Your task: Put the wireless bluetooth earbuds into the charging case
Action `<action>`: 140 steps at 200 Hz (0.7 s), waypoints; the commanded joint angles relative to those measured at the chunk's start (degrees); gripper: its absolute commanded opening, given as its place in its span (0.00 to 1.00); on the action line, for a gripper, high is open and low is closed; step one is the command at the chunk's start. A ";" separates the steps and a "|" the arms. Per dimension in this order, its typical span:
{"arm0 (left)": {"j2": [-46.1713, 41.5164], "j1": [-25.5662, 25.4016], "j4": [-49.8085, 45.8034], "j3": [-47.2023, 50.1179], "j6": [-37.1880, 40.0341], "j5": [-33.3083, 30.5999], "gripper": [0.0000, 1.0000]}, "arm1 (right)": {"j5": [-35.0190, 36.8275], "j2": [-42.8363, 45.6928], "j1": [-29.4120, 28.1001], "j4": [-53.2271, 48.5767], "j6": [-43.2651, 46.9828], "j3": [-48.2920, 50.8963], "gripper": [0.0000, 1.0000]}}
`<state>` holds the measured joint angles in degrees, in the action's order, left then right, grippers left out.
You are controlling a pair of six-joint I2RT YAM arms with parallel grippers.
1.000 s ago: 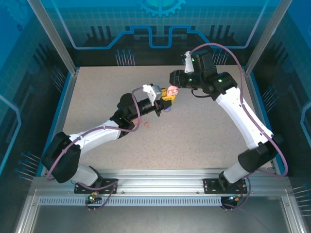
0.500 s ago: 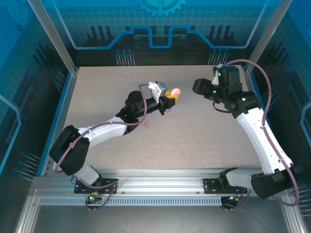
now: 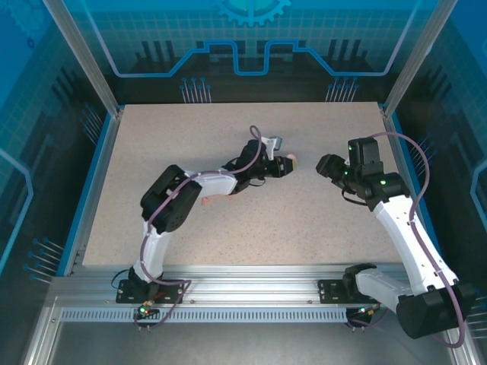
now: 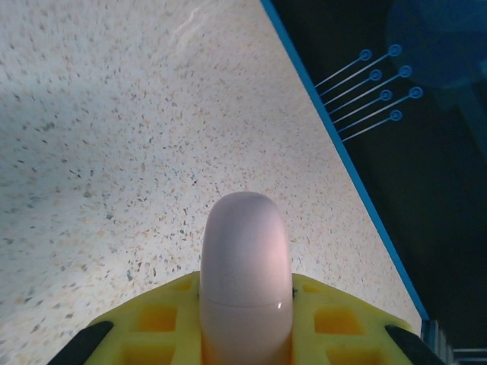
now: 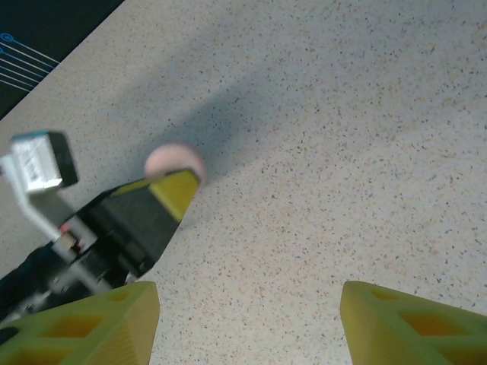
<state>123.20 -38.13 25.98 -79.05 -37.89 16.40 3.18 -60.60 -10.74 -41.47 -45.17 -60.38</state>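
Nearest you on the counter, a tiny coral speck lies just beside the elbow of the left arm. It may be a bud, but it is too small to be sure.

Farther out, about mid-counter, your left jaws are clenched on the case, a pale pink, rounded pod with its lid shut. From the left wrist, the case stands straight out between the yellow fingers, its domed end well past their tips. A thin seam crosses it just above where they pinch it. It is held off the counter, with speckled surface showing beyond it.

At the same depth, to the right, your right jaws are released. Their fingers stand wide apart with only bare counter between them. They point toward the case, which sits apart from them across a stretch of counter, poking out past the tips of the left jaws.

A white tag on the left wrist carries dark print, too blurred for you to read.

Farthest off, the blue back panel bears a gear emblem at its top edge.
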 commanded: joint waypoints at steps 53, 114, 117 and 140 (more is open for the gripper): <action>14.71 -2.24 -25.57 -24.82 -10.80 1.58 0.15 | -0.44 0.66 1.52 1.53 -0.36 0.86 0.65; 18.43 -2.30 -35.54 -30.98 -9.62 -0.04 0.35 | -1.46 0.66 2.38 1.31 0.01 0.53 0.66; 18.48 -2.30 -36.07 -31.26 -9.41 -0.12 0.36 | -1.43 0.66 2.46 1.29 0.07 0.44 0.66; 18.23 -2.33 -39.96 -32.17 -8.08 -1.79 0.40 | -1.67 0.92 2.46 1.13 0.17 0.04 0.69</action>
<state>140.97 -40.29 -6.70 -108.68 -47.68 16.29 2.39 -60.38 -9.26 -40.49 -45.21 -59.90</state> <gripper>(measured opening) 0.379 0.677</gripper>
